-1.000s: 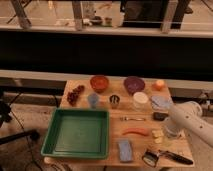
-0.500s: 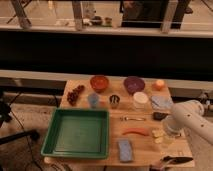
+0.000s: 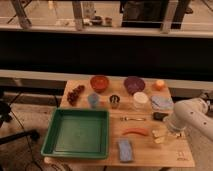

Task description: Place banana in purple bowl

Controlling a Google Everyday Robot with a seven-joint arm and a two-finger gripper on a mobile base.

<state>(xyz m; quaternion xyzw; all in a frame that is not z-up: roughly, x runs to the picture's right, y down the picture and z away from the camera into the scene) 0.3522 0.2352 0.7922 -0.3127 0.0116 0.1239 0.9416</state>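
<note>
Purple bowl (image 3: 134, 84) one, banana (image 3: 159, 136) one; end effector (image 3: 168, 131) beside banana, grip unreadable.

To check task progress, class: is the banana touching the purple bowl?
Apart. The camera view shows the banana at front right, the purple bowl at the back, and the white cup between them. The tool is out of view.

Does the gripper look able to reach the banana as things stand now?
Probably yes. The gripper hangs near the right edge of the table, close beside the banana, and nothing stands between them.
</note>
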